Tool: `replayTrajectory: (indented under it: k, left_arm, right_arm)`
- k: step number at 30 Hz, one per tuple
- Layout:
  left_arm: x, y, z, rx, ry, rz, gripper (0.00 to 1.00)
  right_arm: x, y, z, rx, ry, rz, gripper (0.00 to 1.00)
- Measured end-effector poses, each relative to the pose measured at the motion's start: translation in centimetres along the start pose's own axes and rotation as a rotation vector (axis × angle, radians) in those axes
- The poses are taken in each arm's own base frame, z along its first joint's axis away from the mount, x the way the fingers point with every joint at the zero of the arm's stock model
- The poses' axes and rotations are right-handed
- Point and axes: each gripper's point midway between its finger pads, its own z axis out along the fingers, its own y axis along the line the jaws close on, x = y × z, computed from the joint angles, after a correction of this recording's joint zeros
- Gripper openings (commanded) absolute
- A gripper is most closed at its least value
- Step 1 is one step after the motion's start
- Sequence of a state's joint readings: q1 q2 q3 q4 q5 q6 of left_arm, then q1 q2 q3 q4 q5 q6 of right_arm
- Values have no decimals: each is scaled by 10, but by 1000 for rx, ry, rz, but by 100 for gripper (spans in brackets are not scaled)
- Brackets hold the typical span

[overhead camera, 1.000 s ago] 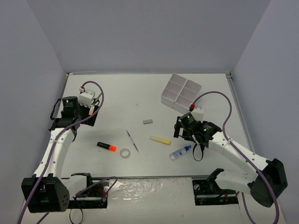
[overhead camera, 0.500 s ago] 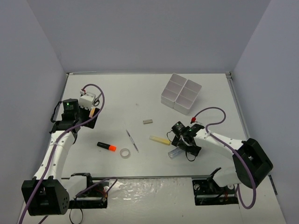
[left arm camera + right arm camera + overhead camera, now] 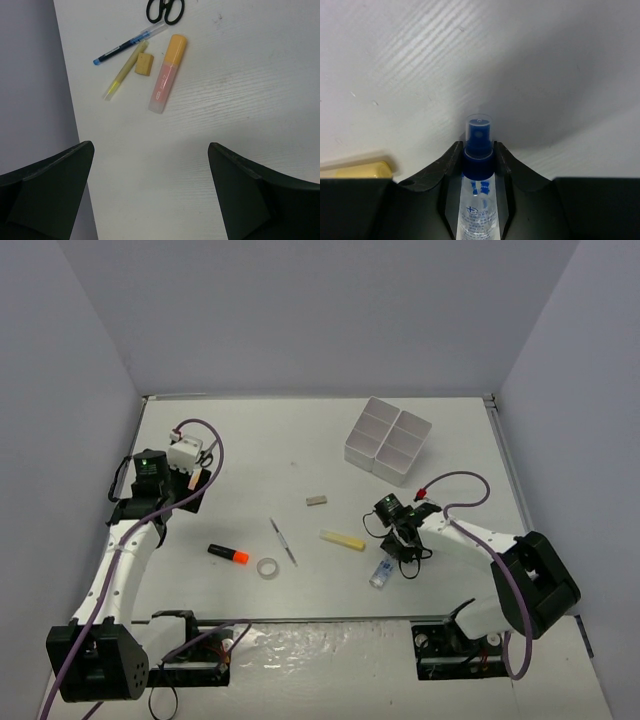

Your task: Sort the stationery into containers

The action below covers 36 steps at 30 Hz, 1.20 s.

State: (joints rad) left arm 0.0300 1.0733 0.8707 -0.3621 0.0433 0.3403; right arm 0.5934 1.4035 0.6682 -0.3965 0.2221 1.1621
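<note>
**From above:** Sorting has barely begun. The white tray (image 3: 388,440) sits far right on the desk (image 3: 250,440), and I see nothing in any of its six compartments. The black marker (image 3: 228,554), tape ring (image 3: 267,568), thin grey stick (image 3: 283,541), yellow bar (image 3: 343,540) and small grey block (image 3: 317,501) lie loose mid-desk, well apart from the tray. The blue-capped bottle (image 3: 381,574) is nearer the front edge, at my right fingers (image 3: 391,560). My left fingers (image 3: 190,473) hang over the far left side. By my reckoning, every item is still to be placed.

**Left wrist:** My left fingers are spread wide with nothing between them. On the desk below lie scissors (image 3: 165,10), a blue pen (image 3: 127,45), a yellow pen (image 3: 122,75), a tan block (image 3: 144,64) and an orange-capped tube (image 3: 167,75), none of them touched.

**Right wrist:** My right fingers press against both sides of the bottle's blue collar, gripping it, with the clear cap pointing away from me. The end of the yellow bar shows low at the left.

**Against the earlier frames:** A second ago my right fingers stood beside the bottle, which lay slantwise on the desk. Half a second ago they were down over it. Now it has swung round to point toward the front edge. The left arm, the tray and the other items look unchanged.
</note>
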Motion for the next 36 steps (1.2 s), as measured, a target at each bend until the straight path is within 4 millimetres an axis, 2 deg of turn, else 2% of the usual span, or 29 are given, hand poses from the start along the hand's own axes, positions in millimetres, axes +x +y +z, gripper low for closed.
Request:
replayTrajectory:
  k: [5,9,13,18,21,22,25,27,29,32,34,36]
  left_arm:
    - [1,2,0,-8,5,-1,97]
    - [3,1,2,-4,14,-1,97]
    - [4,0,4,9,42,-1,97]
    - [-13,4,3,21,28,-9,97]
    - [-22,7,1,20,16,-14,97]
    - [-24,8,0,21,13,-15,97]
    - [-24,8,1,25,23,-15,97]
    - [-21,7,2,29,38,-13,97]
    - [-18,7,4,29,51,-11,97]
    - [-13,6,9,31,73,-10,97]
    - [-9,4,12,37,94,-9,97]
    - [-4,2,17,46,115,-8,97]
  right_arm:
    - [-14,0,-7,-56,-59,7,0]
    - [-51,14,-48,-170,-206,8,0]
    - [-123,51,-124,-288,-448,-43,0]
    - [-217,99,-232,-426,-793,-75,0]
    - [-267,115,-250,-433,-953,-102,0]
    - [-288,119,-251,-418,-1006,-111,0]
    - [-356,135,-225,-332,-1113,-136,0]
    - [-381,141,-187,-254,-1145,-203,0]
    - [-393,148,-147,-196,-1151,-289,0]
    - [-398,156,-99,-148,-1139,-398,0]
    - [-399,162,-80,-151,-1138,-436,0]
    - [-401,166,-69,-158,-1146,-451,0]
